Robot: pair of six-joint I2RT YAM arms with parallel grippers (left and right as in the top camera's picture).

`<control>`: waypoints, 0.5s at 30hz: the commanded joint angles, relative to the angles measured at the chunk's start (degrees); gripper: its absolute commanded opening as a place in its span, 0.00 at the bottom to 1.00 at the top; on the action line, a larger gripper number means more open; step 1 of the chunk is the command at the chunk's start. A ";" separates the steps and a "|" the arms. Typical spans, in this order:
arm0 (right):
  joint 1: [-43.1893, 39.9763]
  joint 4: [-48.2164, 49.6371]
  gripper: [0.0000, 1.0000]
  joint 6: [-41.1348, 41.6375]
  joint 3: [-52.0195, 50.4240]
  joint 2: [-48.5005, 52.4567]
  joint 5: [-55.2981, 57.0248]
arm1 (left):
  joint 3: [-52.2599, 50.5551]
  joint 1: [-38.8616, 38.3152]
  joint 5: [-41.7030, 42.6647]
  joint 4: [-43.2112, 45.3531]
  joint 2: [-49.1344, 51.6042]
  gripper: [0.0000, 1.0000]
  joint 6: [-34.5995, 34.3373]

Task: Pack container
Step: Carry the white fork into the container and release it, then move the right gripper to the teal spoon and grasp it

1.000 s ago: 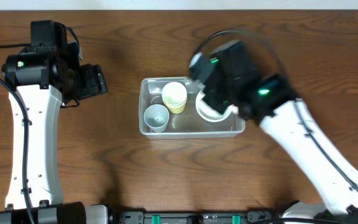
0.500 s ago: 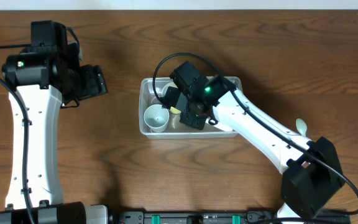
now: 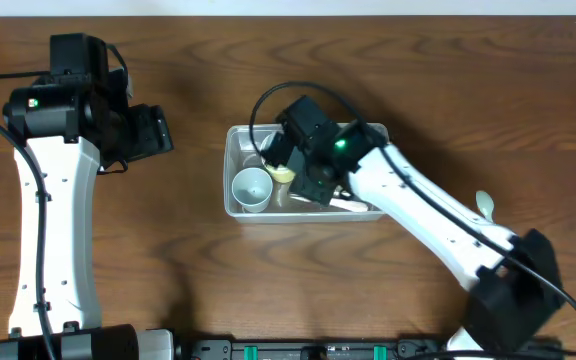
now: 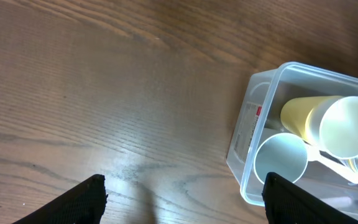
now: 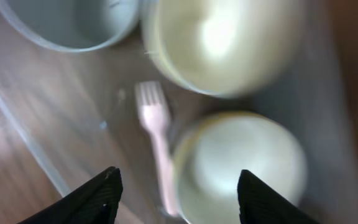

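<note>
The clear container (image 3: 236,140) sits mid-table, and its wall (image 4: 247,130) shows at the right of the left wrist view. Inside it are a blue-grey cup (image 3: 251,188) (image 4: 281,162) (image 5: 73,22), a yellow cup (image 4: 303,115) (image 5: 222,43), a white bowl (image 5: 238,165) and a pale fork (image 5: 157,137). My right gripper (image 3: 293,172) (image 5: 179,199) hangs open over the container's middle, with the fork and the bowl's edge lying below the gap, ungripped. Well left of the container, my left gripper (image 3: 158,130) (image 4: 188,205) is open above bare wood.
A white spoon (image 3: 484,203) lies on the table to the right of the container, close beside my right arm. Dark wooden tabletop (image 3: 198,280) surrounds the container.
My right arm has come down over the container's middle, and its jaws have spread apart. The left arm has not moved.
</note>
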 commanded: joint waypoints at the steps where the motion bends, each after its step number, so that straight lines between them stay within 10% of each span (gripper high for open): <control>1: -5.57 0.35 0.68 6.91 3.93 -9.55 7.89 | -0.35 0.20 -0.11 -0.31 0.04 0.81 -0.48; 5: -18.29 -0.90 0.89 14.40 3.96 -16.96 7.61 | -0.35 0.20 -0.11 -0.31 0.04 0.81 -0.48; 15: -52.83 -7.41 0.95 14.80 -1.11 -14.64 -4.42 | -0.35 0.20 -0.11 -0.11 0.04 0.81 -0.50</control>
